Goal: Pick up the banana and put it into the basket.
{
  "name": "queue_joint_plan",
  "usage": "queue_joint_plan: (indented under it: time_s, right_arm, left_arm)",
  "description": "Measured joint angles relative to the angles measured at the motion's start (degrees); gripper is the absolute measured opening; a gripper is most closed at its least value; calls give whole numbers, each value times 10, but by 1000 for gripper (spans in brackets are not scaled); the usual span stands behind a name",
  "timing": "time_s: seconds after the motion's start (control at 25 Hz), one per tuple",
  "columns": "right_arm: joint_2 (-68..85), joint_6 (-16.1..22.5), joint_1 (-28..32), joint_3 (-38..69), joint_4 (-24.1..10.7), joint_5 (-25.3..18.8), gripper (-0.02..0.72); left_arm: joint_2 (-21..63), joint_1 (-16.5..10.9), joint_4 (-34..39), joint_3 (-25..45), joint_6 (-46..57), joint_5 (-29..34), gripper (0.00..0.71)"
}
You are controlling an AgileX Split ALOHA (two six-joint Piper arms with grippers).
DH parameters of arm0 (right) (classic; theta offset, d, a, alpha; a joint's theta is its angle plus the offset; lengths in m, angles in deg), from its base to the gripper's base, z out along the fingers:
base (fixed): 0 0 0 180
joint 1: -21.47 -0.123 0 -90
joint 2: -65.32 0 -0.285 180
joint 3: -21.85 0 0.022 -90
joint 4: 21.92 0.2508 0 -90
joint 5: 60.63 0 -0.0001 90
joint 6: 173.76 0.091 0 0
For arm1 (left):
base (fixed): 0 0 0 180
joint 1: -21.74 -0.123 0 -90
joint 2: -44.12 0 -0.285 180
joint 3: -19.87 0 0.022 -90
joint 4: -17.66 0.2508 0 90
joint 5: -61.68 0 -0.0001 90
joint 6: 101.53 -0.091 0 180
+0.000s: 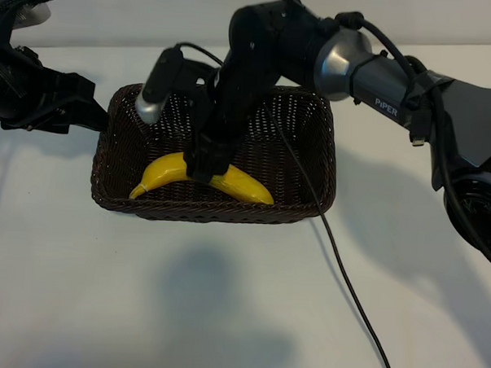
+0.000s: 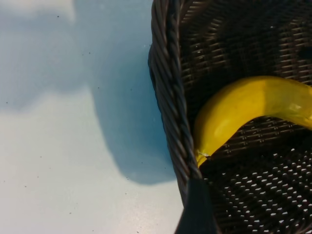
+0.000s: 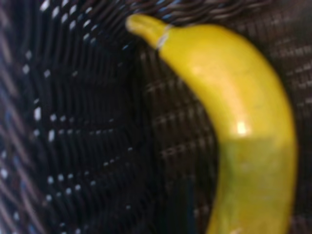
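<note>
A plain white table (image 1: pixel 142 310) fills nearly the whole exterior view, its surface smooth and bare-looking, crossed by soft grey shadows toward the near edge and the right side. Behind its far edge runs a pale wall (image 1: pixel 139 8). The light is diffuse, falling from above

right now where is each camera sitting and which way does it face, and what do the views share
Exterior: outside the rig, looking down at both arms; the right gripper reaches into the basket over the banana; the left gripper waits by the basket's left end.
Left wrist: on the left arm, looking down at the basket's rim and the banana's stem end; one dark tip of its own gripper shows.
Right wrist: on the right arm, close above the banana on the basket weave; none of its own body is clear.
Shared: all three show the banana inside the basket.
</note>
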Motion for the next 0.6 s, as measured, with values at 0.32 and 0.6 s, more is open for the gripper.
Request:
queue_joint_plan:
  time_s: [0.32, 0.6]
  right_arm:
    - [21, 101, 0, -50, -111, -60, 657]
    - [24, 156, 7, -51, -159, -94, 636]
  left_arm:
    - [0, 0, 0, 0, 0, 0, 595]
    - [0, 0, 0, 0, 0, 0, 595]
